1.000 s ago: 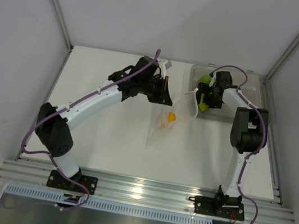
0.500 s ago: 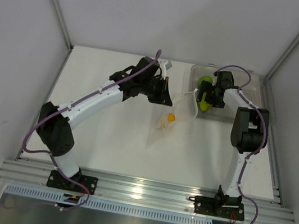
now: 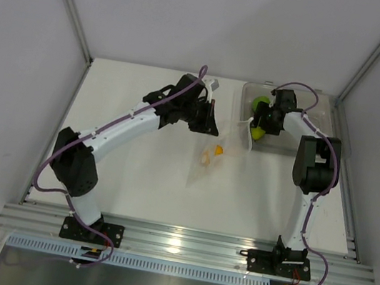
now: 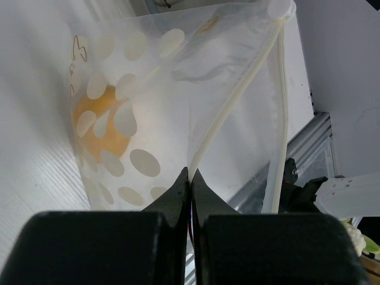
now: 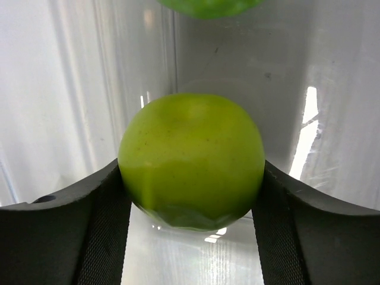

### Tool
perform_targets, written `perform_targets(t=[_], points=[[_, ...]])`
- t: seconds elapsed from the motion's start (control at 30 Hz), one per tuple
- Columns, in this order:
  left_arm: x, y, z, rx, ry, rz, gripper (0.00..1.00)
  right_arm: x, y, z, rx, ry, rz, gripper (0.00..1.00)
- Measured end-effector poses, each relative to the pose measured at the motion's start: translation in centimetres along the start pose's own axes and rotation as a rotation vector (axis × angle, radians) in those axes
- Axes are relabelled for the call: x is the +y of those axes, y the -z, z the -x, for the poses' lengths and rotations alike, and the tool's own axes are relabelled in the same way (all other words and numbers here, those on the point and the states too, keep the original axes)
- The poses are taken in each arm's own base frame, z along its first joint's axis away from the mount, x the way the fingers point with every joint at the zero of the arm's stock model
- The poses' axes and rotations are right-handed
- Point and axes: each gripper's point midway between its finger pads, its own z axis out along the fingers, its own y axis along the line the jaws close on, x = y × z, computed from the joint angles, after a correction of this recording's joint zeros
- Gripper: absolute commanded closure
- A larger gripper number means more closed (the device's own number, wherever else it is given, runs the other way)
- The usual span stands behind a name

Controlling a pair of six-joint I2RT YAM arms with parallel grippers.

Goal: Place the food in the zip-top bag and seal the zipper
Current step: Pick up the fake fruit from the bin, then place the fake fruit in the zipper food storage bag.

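The zip-top bag (image 3: pixel 220 154) lies on the white table with its mouth raised toward the tray. My left gripper (image 3: pixel 210 120) is shut on one lip of the mouth. In the left wrist view the gripper (image 4: pixel 191 173) pinches the zipper (image 4: pixel 234 101), and the dotted face (image 4: pixel 142 160) hangs below. The orange piece (image 3: pixel 219 149) sits inside the bag and shows through it (image 4: pixel 101 122). My right gripper (image 3: pixel 258 126) is shut on a lime-green piece (image 5: pixel 191 157) at the tray's left edge, beside the bag mouth. The second green piece (image 3: pixel 257 104) lies in the tray (image 5: pixel 208 5).
The rigid clear tray (image 3: pixel 319 127) stands at the back right of the table, against the right wall rail. Grey walls close in the table on three sides. An aluminium rail (image 3: pixel 181 242) runs along the near edge by the arm bases.
The right gripper has shifted slightly at the tray's left edge with the green piece in it. The left arm has moved a little and still holds the bag lip.
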Motion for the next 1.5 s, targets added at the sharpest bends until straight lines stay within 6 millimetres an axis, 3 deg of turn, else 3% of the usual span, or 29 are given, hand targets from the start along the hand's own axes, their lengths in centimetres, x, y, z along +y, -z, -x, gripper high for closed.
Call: perform_targets(t=[0.2, 0.33, 0.43, 0.63, 0.77, 0.97, 1.17, 1.3, 1.5], points=[[0.8, -1.0, -0.4, 0.017, 0.007, 0.022, 0.99, 0.3, 0.3, 0.1, -0.008, -0.030, 0.025, 0.80], [1.1, -1.3, -0.5, 0.025, 0.010, 0.028, 0.99, 0.4, 2.6, 0.4, -0.027, -0.051, 0.027, 0.86], [1.3, -1.4, -0.5, 0.023, 0.003, 0.034, 0.99, 1.2, 6.2, 1.8, -0.089, -0.048, 0.036, 0.92], [1.6, -1.5, -0.4, 0.018, -0.008, 0.047, 0.99, 2.8, 14.2, 3.8, -0.239, -0.041, 0.056, 0.92], [1.7, -1.6, -0.5, 0.023, -0.013, 0.051, 0.99, 4.0, 17.8, 2.5, -0.272, -0.027, 0.059, 0.92], [2.0, -1.9, -0.8, 0.035, -0.009, 0.059, 0.99, 7.2, 23.7, -0.2, -0.312, 0.011, 0.111, 0.92], [2.2, -2.0, -1.0, 0.043, -0.013, 0.063, 0.99, 10.3, 29.9, -1.0, -0.409, 0.037, 0.197, 0.91], [2.2, -1.9, -1.1, 0.049, -0.012, 0.064, 0.99, 12.9, 30.5, -2.0, -0.403, 0.072, 0.245, 0.91], [1.8, -1.9, -1.3, 0.062, -0.010, 0.045, 0.99, 15.6, 27.6, -4.1, -0.320, 0.121, 0.241, 0.91]])
